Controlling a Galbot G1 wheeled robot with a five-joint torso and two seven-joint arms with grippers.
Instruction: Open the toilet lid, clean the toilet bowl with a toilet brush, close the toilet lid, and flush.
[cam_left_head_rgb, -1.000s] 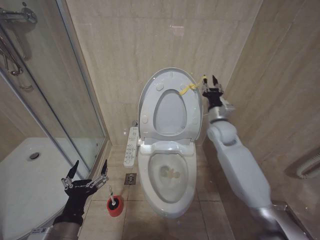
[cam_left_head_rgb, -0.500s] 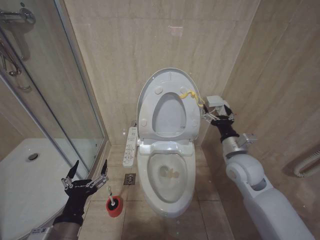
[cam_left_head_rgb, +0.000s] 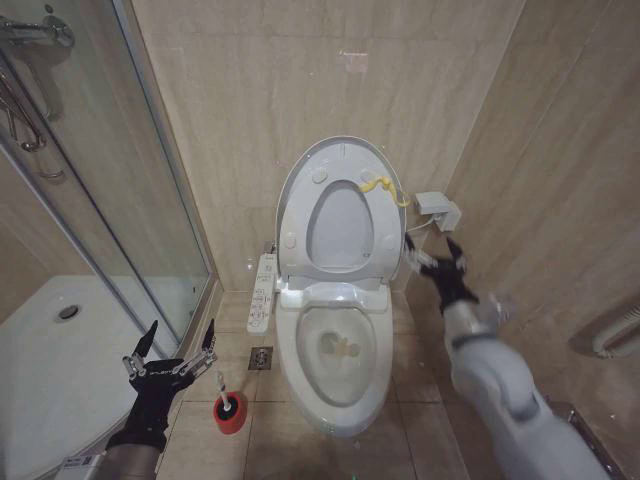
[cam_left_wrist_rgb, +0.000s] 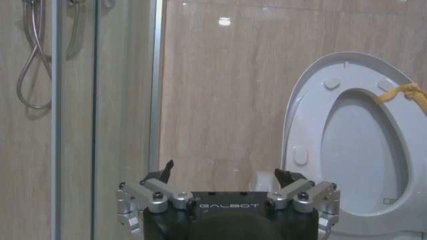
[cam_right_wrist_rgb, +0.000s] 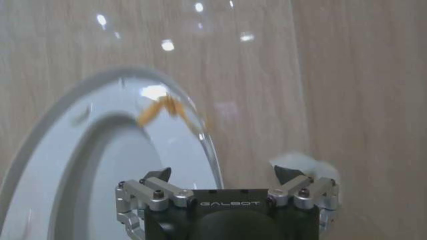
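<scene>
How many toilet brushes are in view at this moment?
1. The toilet brush stands in its red holder on the floor, left of the toilet bowl and just right of the open left gripper. Another behind the bowl would be hidden.

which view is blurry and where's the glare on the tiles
Right wrist view: motion-smeared, the raised glossy white oval toilet lid and its yellow tag soft, lamp glints on the beige wall tiles. Head view: the right gripper is blurred. Left wrist view: sharp, one glint high on the wall; left gripper open.
</scene>
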